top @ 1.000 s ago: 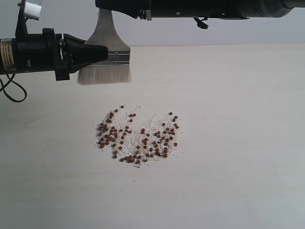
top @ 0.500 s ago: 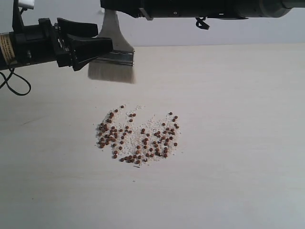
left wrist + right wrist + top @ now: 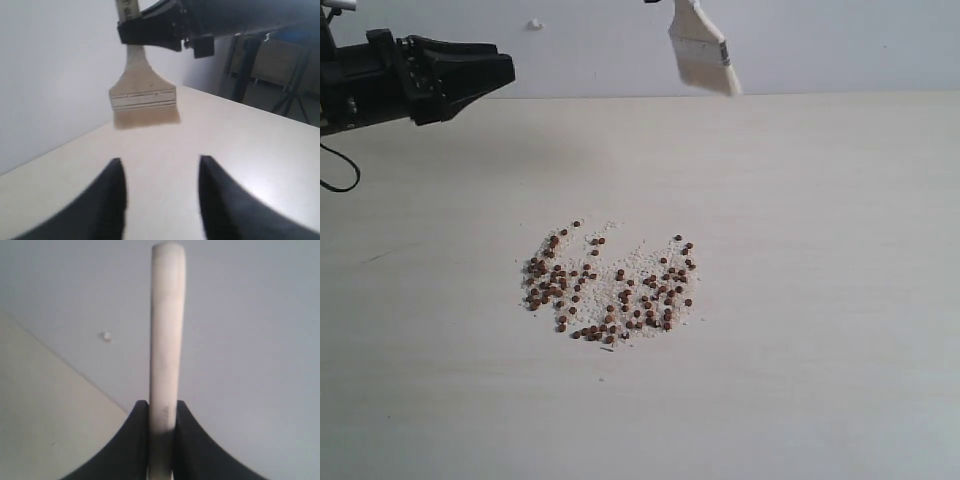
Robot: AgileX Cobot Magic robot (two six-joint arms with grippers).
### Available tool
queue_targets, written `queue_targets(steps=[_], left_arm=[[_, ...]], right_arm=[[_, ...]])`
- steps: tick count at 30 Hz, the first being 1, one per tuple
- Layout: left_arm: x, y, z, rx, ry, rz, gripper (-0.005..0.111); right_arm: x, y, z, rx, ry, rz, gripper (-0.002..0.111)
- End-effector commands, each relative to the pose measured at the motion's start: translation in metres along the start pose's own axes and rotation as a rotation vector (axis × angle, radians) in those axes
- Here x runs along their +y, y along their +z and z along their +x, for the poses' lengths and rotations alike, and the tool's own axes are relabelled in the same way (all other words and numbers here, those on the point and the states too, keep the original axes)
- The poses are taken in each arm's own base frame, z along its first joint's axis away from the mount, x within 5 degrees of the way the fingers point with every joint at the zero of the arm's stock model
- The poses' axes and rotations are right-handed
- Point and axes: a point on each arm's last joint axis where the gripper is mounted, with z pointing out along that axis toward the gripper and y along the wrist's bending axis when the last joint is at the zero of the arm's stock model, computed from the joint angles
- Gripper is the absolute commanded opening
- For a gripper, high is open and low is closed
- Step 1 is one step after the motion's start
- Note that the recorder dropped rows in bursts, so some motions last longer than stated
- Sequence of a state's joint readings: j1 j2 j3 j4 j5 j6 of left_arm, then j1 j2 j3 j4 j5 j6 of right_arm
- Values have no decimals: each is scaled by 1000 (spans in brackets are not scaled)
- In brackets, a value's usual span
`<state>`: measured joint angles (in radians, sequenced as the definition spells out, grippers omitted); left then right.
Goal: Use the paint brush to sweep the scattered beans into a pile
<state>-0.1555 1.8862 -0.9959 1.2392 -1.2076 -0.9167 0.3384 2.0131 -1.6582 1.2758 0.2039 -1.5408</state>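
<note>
The beans (image 3: 610, 290), small reddish-brown ones mixed with whitish crumbs, lie in a loose, wide patch in the middle of the table. The paint brush (image 3: 703, 50) hangs in the air above the table's far edge, bristles pointing down. My right gripper (image 3: 162, 405) is shut on its handle; its view shows the paint brush (image 3: 166, 340) edge-on. In the exterior view that gripper is above the frame. My left gripper (image 3: 503, 65) hovers at the far left, open and empty, well away from the brush. Its own view shows the left gripper (image 3: 160, 162) facing the paint brush (image 3: 143, 95).
The pale table (image 3: 820, 300) meets a grey wall (image 3: 840, 40) at the back. A black cable (image 3: 335, 180) loops under the left arm. Dark stands (image 3: 255, 60) rise beyond the table in the left wrist view.
My left gripper let go of the brush's ferrule, opened and drew back to the left. The right arm carried the brush up and to the right, out of most of the exterior view.
</note>
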Motion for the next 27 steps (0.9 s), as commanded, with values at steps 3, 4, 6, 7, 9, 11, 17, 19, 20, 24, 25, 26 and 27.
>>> queue_targets(steps=[3,4,6,7,9,11,17,19,20,24,25,26,27], left_arm=[[6,-12,-4,6,-1,-8,0],[5,-14,-6,-14,-14,-26,0],[5,-19,-8,-37,-44,-111,0],[3,-22,-10,-52,-52,-162,0],[-2,-32,-13,-48,-14,-282,0],[-9,-47,-19,-42,10,-441,0],[-58,-98,-42,-110,87,-774,0],[-94,-124,-46,-198,124,-860,0],[-104,-130,-42,-209,131,-878,0],[-154,-161,-20,-249,161,-933,0],[-161,-165,-15,-257,157,-943,0],[-166,-169,-12,-268,152,-953,0],[-177,-178,-4,-301,150,-979,0]], right_arm=[[-15,-31,-26,-54,-29,172,0],[-17,-37,-27,-57,-33,200,0],[-19,-48,-28,-57,-42,245,0],[-20,-53,-28,-56,-50,271,0],[-22,-65,-28,-56,-55,320,0],[-22,-78,-28,-55,-69,359,0],[-5,-113,-44,-73,-172,543,0],[15,-123,-55,-73,-218,560,0],[20,-126,-58,-65,-229,570,0],[46,-138,-65,-21,-191,563,0],[50,-141,-65,-3,-184,566,0],[54,-143,-64,11,-176,567,0],[62,-152,-62,19,-187,574,0]])
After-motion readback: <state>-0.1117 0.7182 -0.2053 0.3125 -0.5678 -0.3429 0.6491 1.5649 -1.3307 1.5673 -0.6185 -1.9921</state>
